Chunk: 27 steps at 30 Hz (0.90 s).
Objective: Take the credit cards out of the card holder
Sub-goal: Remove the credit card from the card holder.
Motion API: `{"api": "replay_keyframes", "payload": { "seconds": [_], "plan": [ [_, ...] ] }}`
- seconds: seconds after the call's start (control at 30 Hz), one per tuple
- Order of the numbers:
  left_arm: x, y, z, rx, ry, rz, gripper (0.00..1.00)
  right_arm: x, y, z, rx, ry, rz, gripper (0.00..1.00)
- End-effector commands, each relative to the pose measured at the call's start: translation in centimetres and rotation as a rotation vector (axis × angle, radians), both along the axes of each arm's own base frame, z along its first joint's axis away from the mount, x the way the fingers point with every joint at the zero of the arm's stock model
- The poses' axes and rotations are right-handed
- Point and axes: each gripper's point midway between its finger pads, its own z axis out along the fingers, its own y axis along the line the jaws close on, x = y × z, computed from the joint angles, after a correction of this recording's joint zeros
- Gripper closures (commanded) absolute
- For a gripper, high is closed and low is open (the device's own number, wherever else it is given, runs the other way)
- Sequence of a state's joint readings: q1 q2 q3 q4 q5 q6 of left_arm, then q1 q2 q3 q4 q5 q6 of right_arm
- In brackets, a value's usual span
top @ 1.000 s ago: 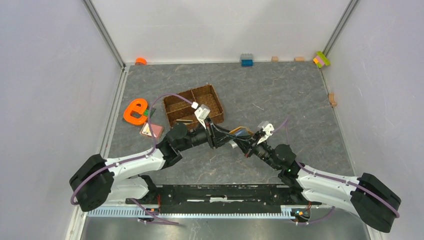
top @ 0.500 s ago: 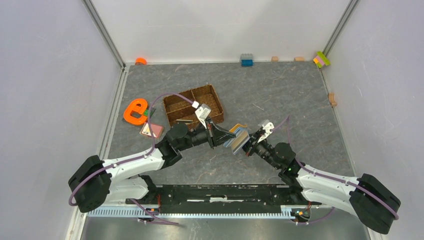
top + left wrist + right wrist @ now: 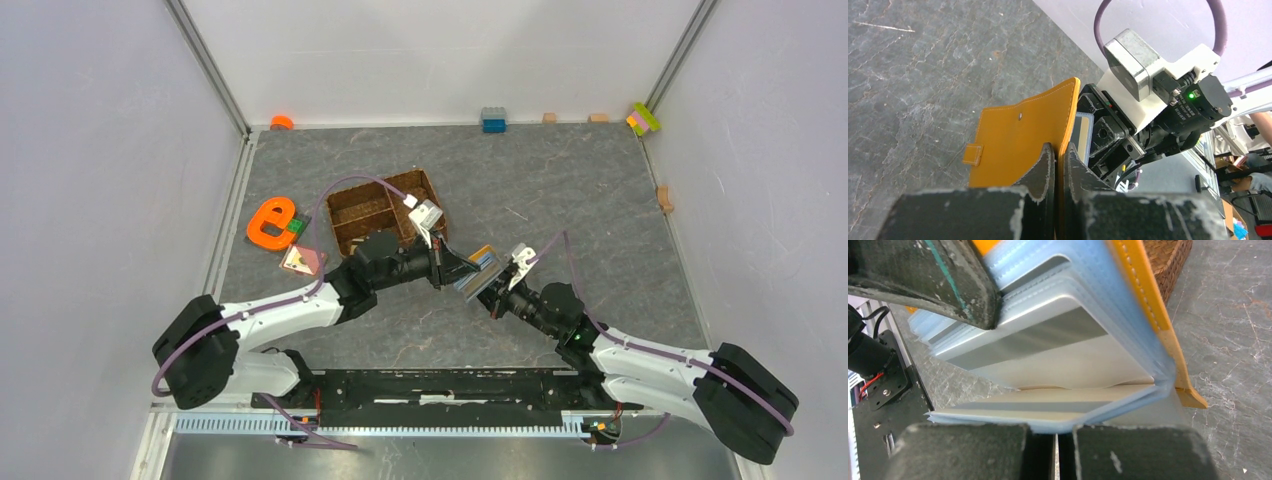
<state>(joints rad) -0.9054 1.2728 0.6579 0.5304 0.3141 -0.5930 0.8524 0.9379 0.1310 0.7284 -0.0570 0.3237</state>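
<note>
While the top view gives me the layout, it hides most of the target. The card holder (image 3: 480,266) is buried between the two gripper heads mid-table, just off the near right corner of the woven tray (image 3: 370,205). I only get an orange sliver and a pale edge there, and I can't tell from above whether it touches the table (image 3: 560,200).

Left wrist view: the left gripper (image 3: 1058,156) has its jaws pinched together on the edge of the orange cover. The cover shows its broad face to the lens, with the snap tab (image 3: 973,155) on its far left side. Behind the cover only one corner of the credit cards (image 3: 1082,134) peeks out; the rest are blocked. The right arm's camera block (image 3: 1153,70) sits just behind the holder.

Right wrist view: the right gripper (image 3: 1055,437) is clamped on the lowest pale blue sleeve leaf, which has a striped card inside it. The holder fans open above those fingers. Grey-white cards with a grey stripe sit in their sleeves. The card count is unclear because the leaves overlap and the shot is soft. One left finger (image 3: 923,275) covers the upper left corner of the sleeves, and the frame cuts off the holder's top.
</note>
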Motion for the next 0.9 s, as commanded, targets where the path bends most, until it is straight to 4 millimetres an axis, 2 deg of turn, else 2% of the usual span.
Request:
{"api": "replay_keyframes", "payload": {
  "seconds": [0.0,0.07,0.13,0.23,0.37,0.6,0.7,0.87],
  "plan": [
    [-0.8,-0.2,-0.8,0.058,0.013,-0.031,0.98,0.5,1.5,6.8,0.138,-0.144,0.036,0.99],
    [0.2,0.8,-0.9,0.078,-0.007,0.049,0.98,0.9,1.1,6.5,0.121,-0.142,0.002,0.92],
    [1.7,2.4,-1.1,0.098,-0.028,0.173,0.98,1.8,0.2,5.8,0.092,-0.121,-0.065,0.77],
    [3.2,5.1,-0.3,0.077,-0.055,0.334,0.98,2.1,-0.3,5.7,0.090,-0.120,-0.097,0.70],
    [3.3,6.6,0.9,0.011,-0.059,0.375,0.98,1.2,0.2,6.4,0.114,-0.146,-0.034,0.60],
    [3.1,6.9,1.6,-0.045,-0.044,0.356,0.98,0.5,0.6,6.9,0.138,-0.169,0.015,0.58],
    [3.5,7.5,1.9,-0.065,-0.035,0.377,0.98,0.6,0.0,7.0,0.146,-0.178,-0.007,0.58],
    [3.4,8.0,2.3,-0.111,-0.016,0.358,0.98,-0.2,0.4,7.6,0.176,-0.201,0.042,0.52]
  ]
}}
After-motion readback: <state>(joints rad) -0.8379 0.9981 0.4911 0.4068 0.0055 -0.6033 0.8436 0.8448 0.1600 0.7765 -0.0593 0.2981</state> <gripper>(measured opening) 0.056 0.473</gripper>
